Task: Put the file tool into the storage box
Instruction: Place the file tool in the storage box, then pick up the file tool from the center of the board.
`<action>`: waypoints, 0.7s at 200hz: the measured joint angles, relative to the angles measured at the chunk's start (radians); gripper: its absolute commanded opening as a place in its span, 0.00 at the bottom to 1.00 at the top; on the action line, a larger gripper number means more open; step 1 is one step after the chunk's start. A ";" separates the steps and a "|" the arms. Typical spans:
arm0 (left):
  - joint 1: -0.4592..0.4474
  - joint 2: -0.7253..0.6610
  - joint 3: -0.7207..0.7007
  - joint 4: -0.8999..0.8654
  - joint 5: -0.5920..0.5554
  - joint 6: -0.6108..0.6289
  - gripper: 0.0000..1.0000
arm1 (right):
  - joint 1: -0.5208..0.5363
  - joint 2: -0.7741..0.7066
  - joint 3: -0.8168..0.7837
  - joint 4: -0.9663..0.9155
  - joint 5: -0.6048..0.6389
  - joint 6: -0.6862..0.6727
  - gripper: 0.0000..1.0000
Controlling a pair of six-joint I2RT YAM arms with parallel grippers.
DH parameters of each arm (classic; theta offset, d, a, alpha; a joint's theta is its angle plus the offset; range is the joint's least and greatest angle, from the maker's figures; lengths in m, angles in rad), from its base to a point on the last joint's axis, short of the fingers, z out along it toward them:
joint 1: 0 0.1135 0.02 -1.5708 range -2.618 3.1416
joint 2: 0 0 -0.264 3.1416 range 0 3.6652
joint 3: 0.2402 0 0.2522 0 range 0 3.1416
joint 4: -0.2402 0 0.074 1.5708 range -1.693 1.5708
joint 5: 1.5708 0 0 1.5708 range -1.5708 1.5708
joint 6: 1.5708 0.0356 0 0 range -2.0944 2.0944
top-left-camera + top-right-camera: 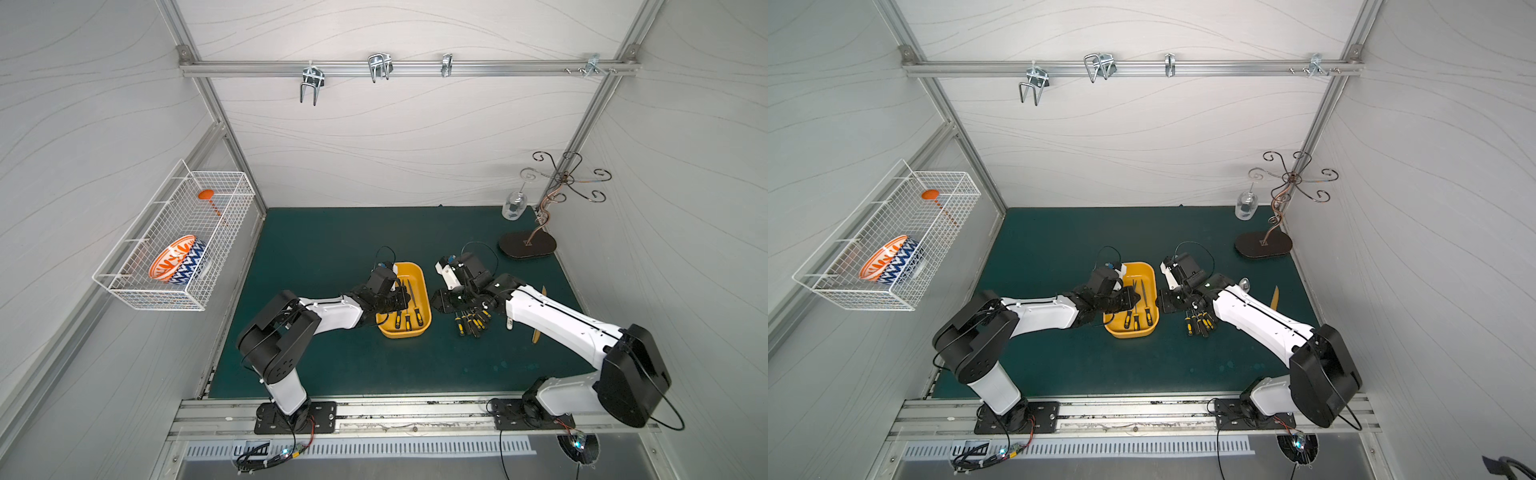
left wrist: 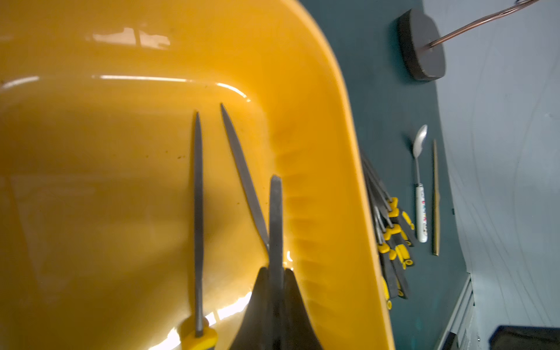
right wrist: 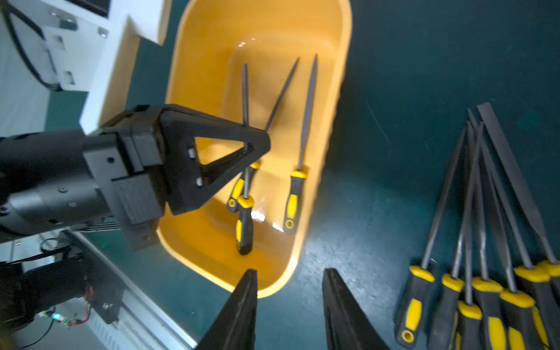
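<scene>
Release looks like the step in hand: the left gripper (image 2: 275, 272) is clamped on the flat blade of a file tool (image 2: 275, 212) above the yellow storage box (image 1: 417, 272), which sits about the middle of the desk (image 1: 332, 353). The file's handle hangs toward the box's front end; whether it touches the floor I cannot tell. To do it well, the arm should probably sink until the handle rests, lay the blade alongside the others, and only then let go, so nothing bounces off the rolled rim. The right gripper (image 3: 290, 272) has its fingers apart and empty, between the box and the loose files (image 3: 485, 291) lying just beside the box's right side, and is best kept clear. Two pointed files (image 3: 306, 115) already lie in the box. On the left wall, a white wire basket (image 1: 216, 173) holds a patterned bowl (image 1: 176, 266) and an orange spoon (image 1: 205, 194). At the desk's back right corner stands a scrolled metal rack, an empty wine glass hanging upside down from it.
</scene>
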 measured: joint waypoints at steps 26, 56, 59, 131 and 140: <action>0.000 0.001 0.005 -0.016 -0.008 0.011 0.40 | -0.027 0.000 -0.045 -0.027 0.027 0.020 0.40; 0.000 -0.003 0.016 -0.017 -0.017 0.019 0.51 | -0.053 0.000 -0.061 -0.042 0.034 0.034 0.40; 0.000 -0.004 0.017 -0.019 -0.018 0.019 0.51 | -0.055 0.000 -0.062 -0.042 0.034 0.035 0.40; 0.000 -0.120 0.054 -0.063 -0.043 0.044 0.52 | -0.087 0.046 -0.063 -0.076 0.035 0.047 0.40; 0.000 -0.137 0.054 -0.063 -0.051 0.046 0.52 | -0.093 0.051 -0.063 -0.080 0.035 0.047 0.40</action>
